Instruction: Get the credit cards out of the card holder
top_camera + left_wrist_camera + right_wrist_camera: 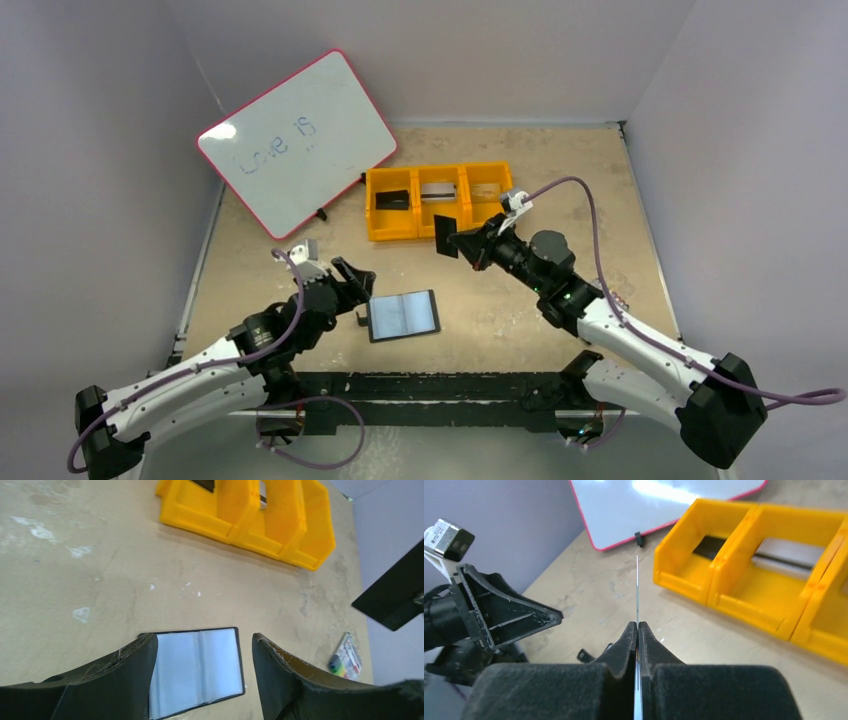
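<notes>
right gripper point(638, 626) is pinching a card point(446, 236) edge-on, just near of the tray point(744, 605); left gripper point(204, 639) is hovering spread over the open holder point(404, 315), near centre. risk: thin card slipping, or catching the tray rim

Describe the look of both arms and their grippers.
Both arms, left and right, have white links between black joints and black bases. A purple cable loops along each. The left gripper and right gripper are black, with tapered, ribbed fingers; a small white camera mount sits on each wrist.
</notes>
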`<state>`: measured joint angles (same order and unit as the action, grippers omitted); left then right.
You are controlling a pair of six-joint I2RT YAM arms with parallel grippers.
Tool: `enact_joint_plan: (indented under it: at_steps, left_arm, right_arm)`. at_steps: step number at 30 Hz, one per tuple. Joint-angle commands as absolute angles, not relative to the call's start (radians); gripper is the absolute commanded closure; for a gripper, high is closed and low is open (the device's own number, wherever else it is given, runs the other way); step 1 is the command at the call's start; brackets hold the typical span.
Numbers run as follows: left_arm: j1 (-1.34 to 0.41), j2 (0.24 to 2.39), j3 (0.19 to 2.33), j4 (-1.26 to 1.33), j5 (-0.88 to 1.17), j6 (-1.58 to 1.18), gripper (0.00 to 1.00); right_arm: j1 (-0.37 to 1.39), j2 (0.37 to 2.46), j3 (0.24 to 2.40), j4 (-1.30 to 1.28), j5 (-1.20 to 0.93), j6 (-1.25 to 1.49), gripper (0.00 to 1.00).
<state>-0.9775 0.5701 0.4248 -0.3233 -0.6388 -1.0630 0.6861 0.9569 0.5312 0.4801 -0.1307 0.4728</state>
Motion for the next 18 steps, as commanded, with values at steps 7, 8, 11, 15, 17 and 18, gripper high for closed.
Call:
enact_joint_plan:
  at_steps: [7, 8, 11, 15, 17, 18]
  left_arm:
    - [-0.978, 0.505, 0.518, -0.612, -0.806, -1.102, 0.26]
    - [-0.979, 0.482, 0.519, -0.629, -0.818, -1.108, 0.24]
    - [-0.979, 0.427, 0.525, -0.681, -0.85, -1.127, 0.2]
    - [-0.979, 0.365, 0.523, -0.726, -0.868, -1.147, 0.18]
    - [-0.979, 0.348, 0.507, -0.725, -0.862, -1.163, 0.18]
    - [-0.979, 0.341, 0.498, -0.719, -0.856, -1.168, 0.18]
  right_arm:
    - [0.82, 1.097, 0.755, 0.485, -0.01, -0.162, 1.0]
    - [0.866, 1.127, 0.771, 0.488, 0.029, -0.225, 1.0]
    - [0.917, 1.206, 0.846, 0.457, 0.132, -0.335, 1.0]
    - [0.918, 1.31, 0.932, 0.408, 0.181, -0.394, 1.0]
    - [0.921, 1.363, 0.959, 0.393, 0.19, -0.43, 1.0]
    - [0.921, 1.391, 1.001, 0.379, 0.194, -0.443, 1.0]
